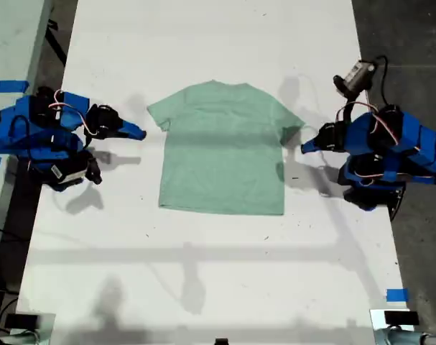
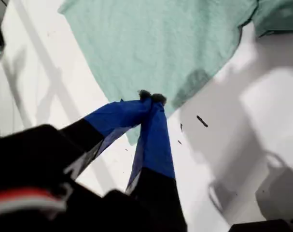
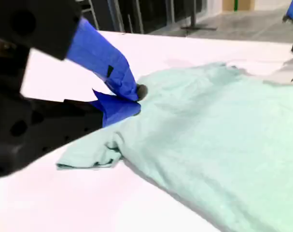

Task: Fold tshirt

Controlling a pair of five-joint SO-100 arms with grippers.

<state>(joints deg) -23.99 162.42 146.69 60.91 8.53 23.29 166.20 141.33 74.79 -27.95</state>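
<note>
The pale mint-green tshirt lies spread flat on the white table, collar toward the far edge, both short sleeves out. My first gripper is at the exterior view's right, shut and empty, its tips just off the shirt's side edge, below the sleeve. At the exterior view's left my second gripper is also shut on nothing, a short gap from the other sleeve. That sleeve lies slightly rumpled below the closed tips.
Both blue arm bodies sit at the table's side edges. A small grey device stands above the arm on the exterior view's right. Blue tape marks lie near the edges. A dark speck marks the table.
</note>
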